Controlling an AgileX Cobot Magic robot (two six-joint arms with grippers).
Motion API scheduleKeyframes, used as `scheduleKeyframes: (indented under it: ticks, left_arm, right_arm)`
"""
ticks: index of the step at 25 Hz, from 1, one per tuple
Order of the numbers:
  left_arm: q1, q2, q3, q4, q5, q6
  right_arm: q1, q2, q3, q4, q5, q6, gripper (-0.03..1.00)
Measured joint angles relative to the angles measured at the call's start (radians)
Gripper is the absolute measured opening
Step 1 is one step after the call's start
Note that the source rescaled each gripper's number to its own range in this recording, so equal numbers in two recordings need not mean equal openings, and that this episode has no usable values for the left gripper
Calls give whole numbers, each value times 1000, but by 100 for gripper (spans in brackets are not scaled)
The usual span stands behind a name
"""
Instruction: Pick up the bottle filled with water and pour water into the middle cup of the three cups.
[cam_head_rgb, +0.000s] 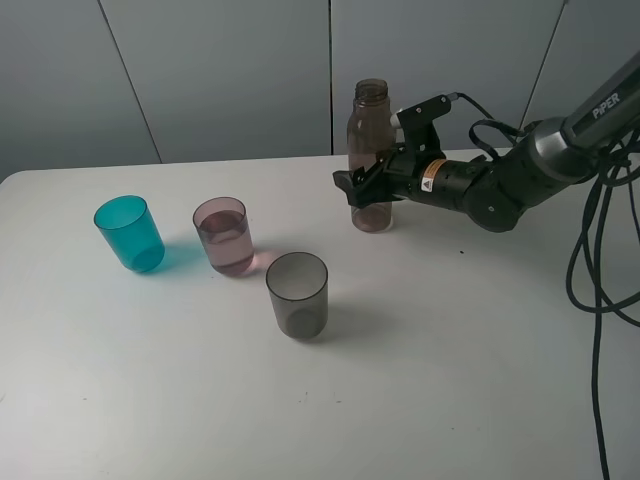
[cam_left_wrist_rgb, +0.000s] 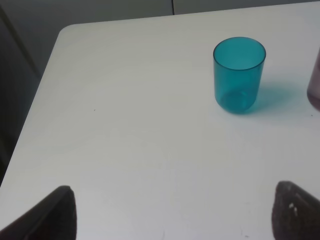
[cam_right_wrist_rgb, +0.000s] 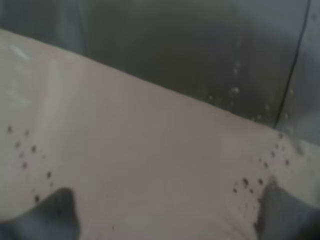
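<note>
The bottle (cam_head_rgb: 370, 125), tall and smoky brown with no cap, stands upright on the white table (cam_head_rgb: 450, 350) at the back, right of centre. My right gripper (cam_head_rgb: 367, 188) reaches in from the right and straddles its lower half, jaws spread wide on either side. In the right wrist view the bottle (cam_right_wrist_rgb: 150, 150) fills the picture between the fingertips (cam_right_wrist_rgb: 55, 210). The three cups stand in a slanting row: teal (cam_head_rgb: 130, 232), the pinkish middle cup (cam_head_rgb: 225, 236) with water in it, and smoky grey (cam_head_rgb: 297, 294). My left gripper (cam_left_wrist_rgb: 175, 205) hangs open over bare table near the teal cup (cam_left_wrist_rgb: 239, 75).
The right arm's black cables (cam_head_rgb: 600, 250) hang at the far right. The table's left edge and rounded corner (cam_left_wrist_rgb: 62, 35) show in the left wrist view, with the pinkish cup's side (cam_left_wrist_rgb: 315, 82) at that picture's border. A grey wall stands behind the table.
</note>
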Motion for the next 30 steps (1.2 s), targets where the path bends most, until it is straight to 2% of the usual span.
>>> scheduleKeyframes:
  ticks: [2, 3, 5, 24, 30]
  left_arm:
    - [0, 0, 0, 0, 0, 0]
    - [0, 0, 0, 0, 0, 0]
    - [0, 0, 0, 0, 0, 0]
    - [0, 0, 0, 0, 0, 0]
    - [0, 0, 0, 0, 0, 0]
  right_arm:
    - [0, 0, 0, 0, 0, 4, 86]
    - [0, 0, 0, 0, 0, 7, 93]
    - [0, 0, 1, 0, 4, 11, 98]
    - [0, 0, 134, 2, 6, 14, 99]
    - [0, 0, 150, 21, 7, -34, 99]
